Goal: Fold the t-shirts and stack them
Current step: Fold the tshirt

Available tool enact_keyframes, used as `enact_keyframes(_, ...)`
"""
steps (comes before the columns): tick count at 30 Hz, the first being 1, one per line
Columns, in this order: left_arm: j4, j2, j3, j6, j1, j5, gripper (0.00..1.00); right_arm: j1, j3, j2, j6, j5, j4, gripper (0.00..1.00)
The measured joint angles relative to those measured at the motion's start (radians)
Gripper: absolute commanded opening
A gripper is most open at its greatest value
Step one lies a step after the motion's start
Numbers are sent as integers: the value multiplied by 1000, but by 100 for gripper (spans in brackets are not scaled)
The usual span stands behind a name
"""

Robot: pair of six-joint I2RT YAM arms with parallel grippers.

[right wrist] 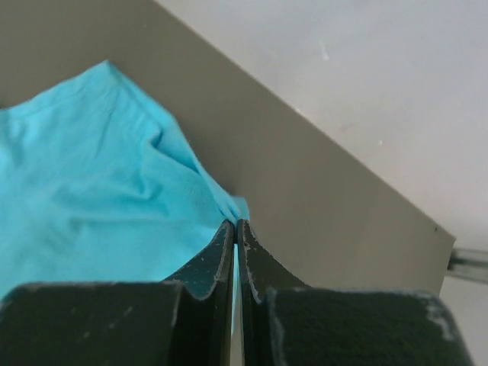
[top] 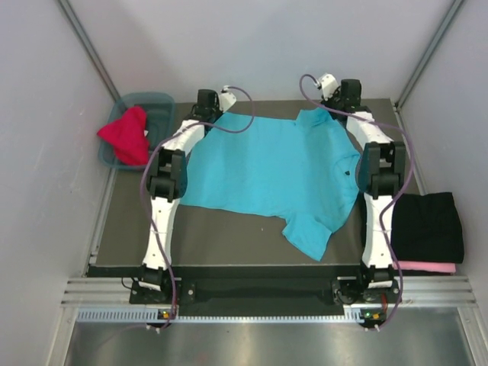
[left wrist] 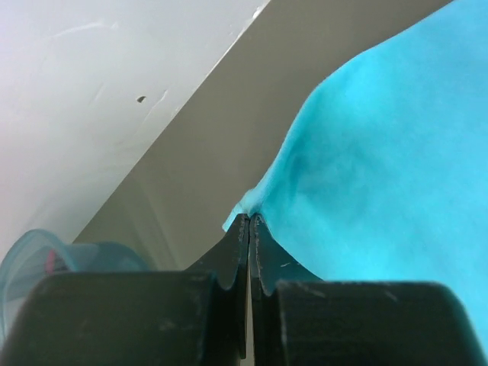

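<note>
Turquoise t-shirt (top: 267, 164) lies spread over the middle and upper part of the dark table (top: 229, 244), which fills most of the top view. The cloth runs from the upper left of centre to the right of centre, mostly flat with a few soft wrinkles. One sleeve points down toward the lower middle of the frame, and the upper right corner is slightly bunched. Both white arms stretch up the frame along either side of the shirt. At the right edge, about mid-height, a folded black shirt (top: 431, 225) sits on top of a folded pink one (top: 427, 268), of which only a thin strip shows beneath. In the upper left, on the table's corner, a teal bin (top: 156, 103) holds a crumpled red shirt (top: 128, 136) that spills over its left rim. The left gripper (left wrist: 249, 221) is at the shirt's upper left corner, its jaws pressed together with a small tip of turquoise cloth pinched between them. The right gripper (right wrist: 235, 225) is at the upper right corner, its jaws likewise clamped, with a sliver of the cloth showing in the slit between the fingers.
</note>
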Motion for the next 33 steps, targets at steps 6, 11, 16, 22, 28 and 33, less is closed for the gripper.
enact_keyframes(6,-21,-143,-109,-32,-1,47,0,6,-156,-162,-1,-12,-45,0)
enact_keyframes(11,-18,-188,-148,-48,4,63,0,10,-235,-280,-3,-13,-51,0)
enact_keyframes(16,-19,-214,-203,-61,15,72,0,10,-304,-356,-16,-13,-63,0)
enact_keyframes(22,-19,-266,-264,-90,37,84,0,10,-394,-407,-19,-12,-79,0)
enact_keyframes(28,-18,-317,-276,-112,55,91,0,10,-463,-446,-19,-12,-97,0)
enact_keyframes(33,-20,-332,-280,-112,58,114,0,8,-495,-491,-18,-13,-100,0)
